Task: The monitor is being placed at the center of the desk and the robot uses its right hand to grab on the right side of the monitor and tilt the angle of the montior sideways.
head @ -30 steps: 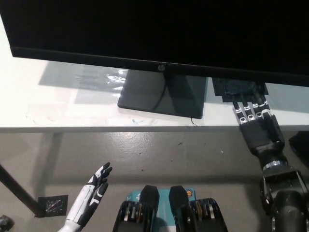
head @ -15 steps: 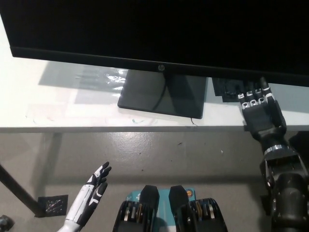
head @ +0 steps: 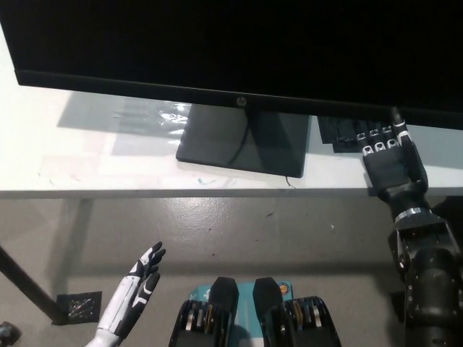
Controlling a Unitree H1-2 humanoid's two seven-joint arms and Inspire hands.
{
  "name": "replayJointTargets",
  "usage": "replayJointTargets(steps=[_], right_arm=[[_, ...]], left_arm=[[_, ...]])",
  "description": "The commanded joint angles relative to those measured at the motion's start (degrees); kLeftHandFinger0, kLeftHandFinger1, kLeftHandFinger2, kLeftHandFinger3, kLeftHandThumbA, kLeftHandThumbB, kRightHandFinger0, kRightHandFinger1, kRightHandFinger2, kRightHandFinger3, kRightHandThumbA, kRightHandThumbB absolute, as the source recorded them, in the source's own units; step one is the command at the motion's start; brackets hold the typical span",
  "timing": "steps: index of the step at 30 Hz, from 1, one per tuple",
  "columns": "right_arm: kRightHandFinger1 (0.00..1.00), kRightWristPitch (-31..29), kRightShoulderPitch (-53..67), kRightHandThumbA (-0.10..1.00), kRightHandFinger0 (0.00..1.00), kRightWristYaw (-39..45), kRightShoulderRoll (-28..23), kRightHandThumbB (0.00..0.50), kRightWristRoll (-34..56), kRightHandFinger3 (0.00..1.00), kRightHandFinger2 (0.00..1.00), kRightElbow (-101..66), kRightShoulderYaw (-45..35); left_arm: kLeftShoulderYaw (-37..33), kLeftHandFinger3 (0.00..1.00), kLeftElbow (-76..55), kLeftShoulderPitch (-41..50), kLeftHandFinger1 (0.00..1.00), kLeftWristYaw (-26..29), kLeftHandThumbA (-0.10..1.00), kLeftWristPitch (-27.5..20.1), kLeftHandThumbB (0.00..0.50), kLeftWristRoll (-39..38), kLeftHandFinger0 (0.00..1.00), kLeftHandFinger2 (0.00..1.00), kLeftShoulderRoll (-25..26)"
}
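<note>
A black monitor (head: 239, 50) fills the top of the head view, standing on its flat black base (head: 242, 141) on the white desk (head: 101, 155). My black right hand (head: 391, 163) reaches up from the lower right with its fingers apart, the fingertips (head: 396, 126) just under the monitor's bottom edge near its right end. It holds nothing. My white left hand (head: 139, 285) rests open at the lower left, below the desk's front edge.
A dark flat patch (head: 347, 134) lies on the desk right of the base, partly behind my right hand. A thin cable (head: 242, 148) runs across the base. Grey floor and a desk leg (head: 29, 289) show below.
My right hand has moved up and slightly right, its fingertips now reaching the monitor's lower edge. The left hand and the monitor have not moved.
</note>
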Motion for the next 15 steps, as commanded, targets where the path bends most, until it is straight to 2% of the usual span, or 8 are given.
replayJointTargets(steps=[1, 15], right_arm=[[1.00, -0.7, -3.5, 1.00, 1.00, 3.4, -0.7, 0.359, -1.1, 1.00, 1.00, 0.4, -0.7], [1.00, -3.4, -8.9, 1.00, 1.00, 6.2, -2.4, 0.368, -3.6, 1.00, 1.00, 11.5, -3.5]], left_arm=[[-0.2, 1.00, -1.3, -0.7, 1.00, 1.2, 1.00, -2.3, 0.301, -0.4, 1.00, 1.00, 1.2], [-0.5, 1.00, -1.2, -1.0, 1.00, 1.6, 1.00, -2.3, 0.293, -0.8, 1.00, 1.00, 1.3]])
